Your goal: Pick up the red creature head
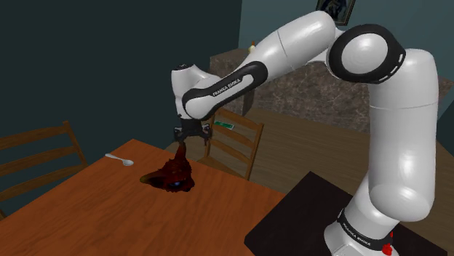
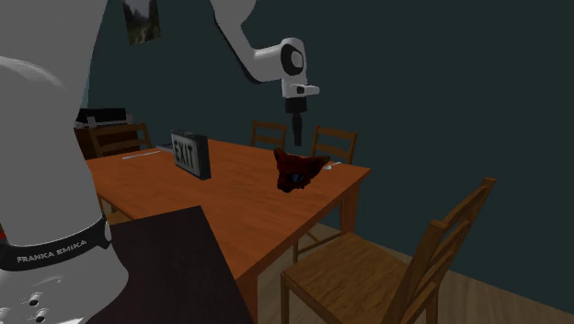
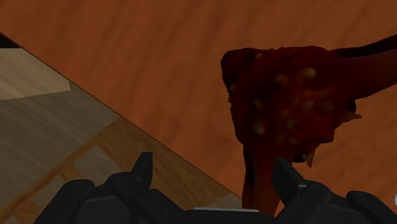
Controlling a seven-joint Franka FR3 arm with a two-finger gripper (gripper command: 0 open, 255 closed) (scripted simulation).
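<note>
- Black gripper [image 1: 183,148] poised over the red creature head [image 1: 171,175] at the centre of the shoulder view, fingertips down at the head's highest point; contact impossible to judge from this angle.
- Same gripper [image 2: 297,138] pointing straight down at upper centre of the second exterior view, with a thin gap above the red creature head [image 2: 296,169].
- In the wrist view, gripper [image 3: 213,170] with its two fingers [image 3: 143,170] set well apart and clamped on nothing.
- Red creature head [image 3: 286,102] ahead of one finger, dark red, speckled with pale bumps and small spikes, with a narrow part of it reaching back close beside that finger.
- Head resting on the wooden table [image 1: 87,211], near the table's far right corner [image 2: 239,202] in the second exterior view.
- Table edge running on a diagonal in front of the gripper in the wrist view, tabletop [image 3: 127,51] on one side and plank floor [image 3: 57,146] on the other.
- White spoon [image 1: 118,159] lying on the table, left of the head in the shoulder view and apart from it.
- EXIT sign [image 2: 189,154] standing upright on the table, left of centre in the second exterior view, well apart from the head.
- Wooden chairs around the table: one [image 1: 234,142] behind it just right of the gripper, another [image 1: 40,156] at the left edge, and a third [image 2: 405,267] in the lower right foreground of the second exterior view.
- White arm [image 1: 291,44] arcing up and left from the black stand [image 1: 305,211] at lower right of the shoulder view.
- Dark teal wall [image 2: 441,74] behind, with a framed picture [image 2: 143,18] at upper left.
</note>
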